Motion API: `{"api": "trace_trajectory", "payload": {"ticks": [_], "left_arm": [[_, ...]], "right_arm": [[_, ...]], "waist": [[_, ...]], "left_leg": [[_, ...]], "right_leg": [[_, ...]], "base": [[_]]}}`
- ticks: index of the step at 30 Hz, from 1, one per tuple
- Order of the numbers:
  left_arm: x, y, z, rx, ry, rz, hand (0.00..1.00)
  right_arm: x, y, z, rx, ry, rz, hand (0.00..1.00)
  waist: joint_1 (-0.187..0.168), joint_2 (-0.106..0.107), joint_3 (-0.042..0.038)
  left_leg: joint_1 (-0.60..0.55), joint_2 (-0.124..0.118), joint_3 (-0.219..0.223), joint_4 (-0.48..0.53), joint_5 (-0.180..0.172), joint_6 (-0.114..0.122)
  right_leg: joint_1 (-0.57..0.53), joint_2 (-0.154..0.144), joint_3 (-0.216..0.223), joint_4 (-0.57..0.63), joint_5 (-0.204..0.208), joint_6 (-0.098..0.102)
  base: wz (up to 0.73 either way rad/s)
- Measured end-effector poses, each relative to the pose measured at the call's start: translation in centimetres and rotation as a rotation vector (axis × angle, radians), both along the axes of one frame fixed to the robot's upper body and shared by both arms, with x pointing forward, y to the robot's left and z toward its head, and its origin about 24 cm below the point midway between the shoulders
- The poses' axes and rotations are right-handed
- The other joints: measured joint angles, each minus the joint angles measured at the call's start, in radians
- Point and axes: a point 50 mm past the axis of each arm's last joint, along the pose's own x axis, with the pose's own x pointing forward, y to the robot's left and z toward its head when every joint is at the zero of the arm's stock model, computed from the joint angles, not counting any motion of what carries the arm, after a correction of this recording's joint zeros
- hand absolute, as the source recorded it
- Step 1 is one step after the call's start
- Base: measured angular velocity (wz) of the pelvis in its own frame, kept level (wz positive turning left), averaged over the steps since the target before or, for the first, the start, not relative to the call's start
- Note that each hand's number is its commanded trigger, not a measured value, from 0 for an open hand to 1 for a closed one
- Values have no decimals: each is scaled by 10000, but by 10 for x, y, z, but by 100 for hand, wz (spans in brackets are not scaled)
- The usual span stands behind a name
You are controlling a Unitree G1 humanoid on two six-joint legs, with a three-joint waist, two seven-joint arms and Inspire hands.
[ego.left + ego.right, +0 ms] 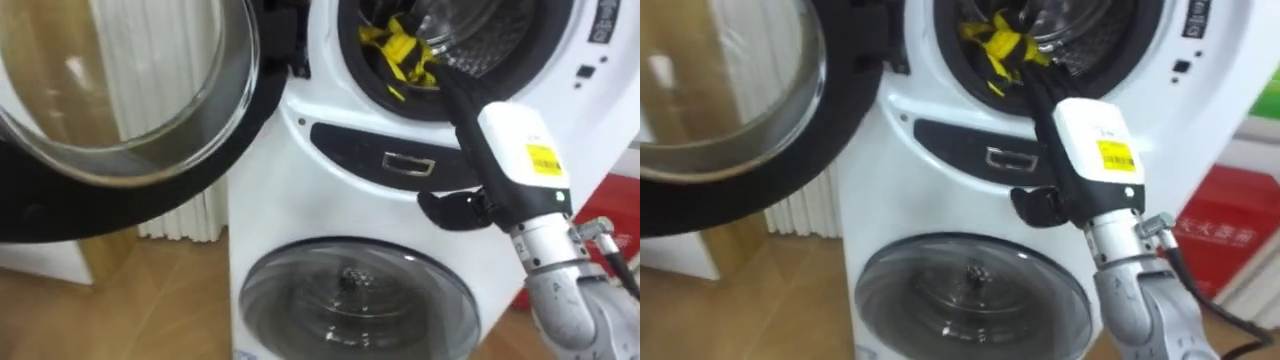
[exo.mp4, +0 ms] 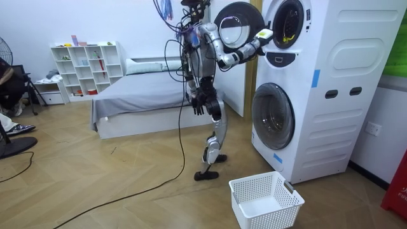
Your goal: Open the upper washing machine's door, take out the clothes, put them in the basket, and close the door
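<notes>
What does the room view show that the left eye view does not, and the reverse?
Room view: the robot stands before the stacked machines, its left hand hanging by its hip; a white basket sits on the floor near them; a bed and a shelf stand at the room view's left.
Left eye view: a yellow cloth lies at the upper drum's mouth, and the right hand reaches toward it with straight fingers.
Both: the upper door open, the lower door shut, the right hand raised to the upper drum.
</notes>
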Motion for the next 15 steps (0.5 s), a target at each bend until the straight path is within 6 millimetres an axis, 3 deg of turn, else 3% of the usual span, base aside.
{"api": "trace_trajectory", "payload": {"ticks": [1,2,3,4,5,6,7,9,11,12,14,15], "left_arm": [[-4,2,0,49,43,162,0],[-12,6,2,193,137,424,0],[-16,9,3,279,201,515,0],[-20,12,4,392,231,699,0],[-20,12,4,402,223,720,0],[-18,11,4,348,114,778,0],[-15,10,3,296,-21,776,0],[-6,10,4,309,-309,747,0],[5,12,5,480,-648,672,0],[7,13,5,536,-732,652,0],[19,18,7,756,-1008,563,0],[21,20,8,817,-1060,539,0]], "right_arm": [[0,-1,2,-73,-104,47,0],[0,1,1,-97,-119,144,0],[-1,1,1,-97,-122,147,0],[-1,-1,1,-127,-201,73,0],[-1,-3,3,-158,-258,5,0],[-2,-7,5,-229,-408,-169,0],[-3,-8,11,-247,-626,-221,0],[-9,-8,22,-351,-1146,-147,0],[-14,-4,30,-333,-1567,98,0],[-15,-3,31,-342,-1638,155,0],[-19,0,32,-348,-1795,485,0],[-22,1,31,-395,-1799,639,0]], "waist": [[72,109,-37],[168,98,-59],[156,20,-110],[-73,-160,-177],[-150,-186,-189],[-292,-303,-245],[-393,-325,-252],[-548,-304,-197],[-625,-251,-95],[-622,-272,-58],[-771,-313,-39],[-844,-304,-36]], "left_leg": [[-20,-192,124,-1350,557,273],[115,-297,138,-1973,1343,424],[239,-374,148,-2200,1652,487],[453,-605,133,-2474,1930,778],[576,-676,162,-2496,2023,945],[716,-808,346,-2391,1973,1073],[851,-922,483,-2267,1729,1148],[987,-1037,634,-2040,1304,1236],[1430,-1191,928,-2008,875,1340],[1549,-1243,1040,-2013,778,1356],[2004,-1351,1136,-2137,363,1453],[2167,-1350,1129,-2197,300,1470]], "right_leg": [[50,10,25,16,-146,-33],[176,-36,271,14,-277,-14],[291,-85,337,-24,-296,39],[464,-224,384,-156,-366,123],[548,-246,484,-261,-382,125],[724,-387,815,-383,-441,203],[922,-546,880,-456,-492,289],[1016,-741,873,-147,-606,518],[782,-1058,849,1153,-748,1014],[601,-1146,815,1686,-735,1157],[-161,-1428,630,3846,-161,1786],[-367,-1431,598,4348,183,1764]], "base": [[-39],[-45],[-33],[0],[4],[-9],[-17],[-17],[-30],[-32],[-18],[-9]]}}
